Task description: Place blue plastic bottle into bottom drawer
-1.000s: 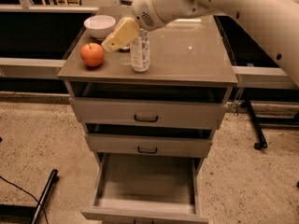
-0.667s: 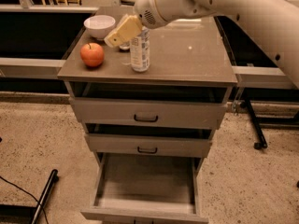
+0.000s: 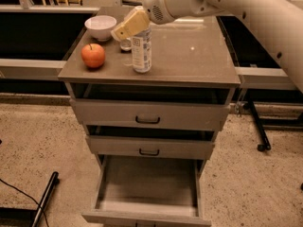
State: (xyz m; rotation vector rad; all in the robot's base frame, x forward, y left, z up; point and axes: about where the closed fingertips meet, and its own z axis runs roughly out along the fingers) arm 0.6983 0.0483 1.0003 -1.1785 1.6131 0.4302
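The blue plastic bottle (image 3: 141,51) stands upright on the cabinet top (image 3: 189,56), near its front left. It is clear and bluish with a pale label. My gripper (image 3: 122,31) hangs at the bottle's top, reaching down and to the left from the white arm (image 3: 227,6), and it hides the cap. The bottom drawer (image 3: 149,186) is pulled out below and its grey inside is bare.
A red apple (image 3: 93,55) sits left of the bottle. A white bowl (image 3: 101,26) stands behind it, and a small glass (image 3: 125,44) is partly hidden behind the gripper. The two upper drawers (image 3: 147,116) with black handles are partly open. A black cable lies on the floor at left.
My gripper has shifted slightly back and to the right at the bottle's top. The bottle, apple and drawers have not moved.
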